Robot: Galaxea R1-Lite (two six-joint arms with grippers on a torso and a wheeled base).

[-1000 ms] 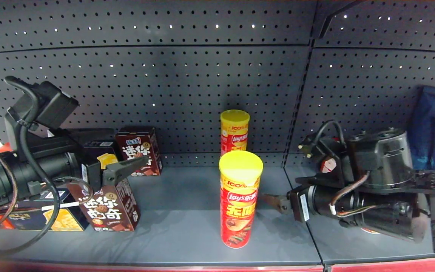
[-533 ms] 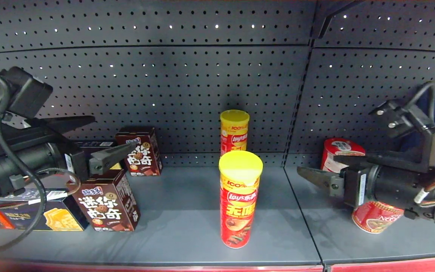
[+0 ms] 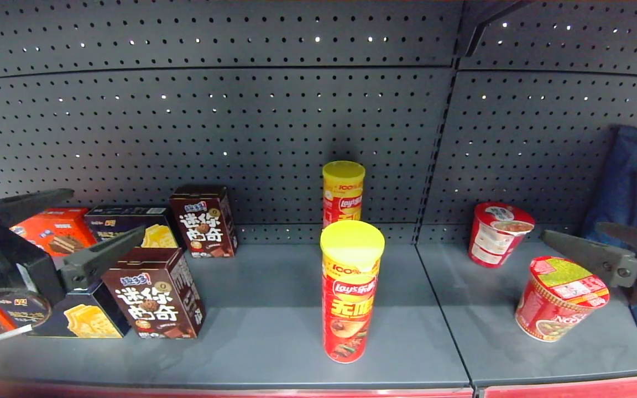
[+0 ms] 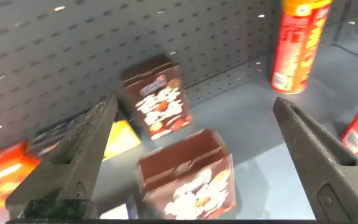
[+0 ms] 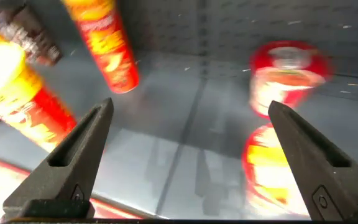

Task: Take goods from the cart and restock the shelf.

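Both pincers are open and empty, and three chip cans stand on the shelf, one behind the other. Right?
Not quite. The head view shows two chip cans, not three: the front can and the back can. They stand one behind the other on the shelf, and the left pincer and right pincer are open and empty.

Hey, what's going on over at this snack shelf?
A two-armed robot is restocking a shop shelf. Right now both end effectors are open and hold nothing. The left end effector hangs by the brown cookie boxes, and the right end effector is beside the front noodle cup. Two chip cans stand mid-shelf, one behind the other, and a second noodle cup sits farther back.
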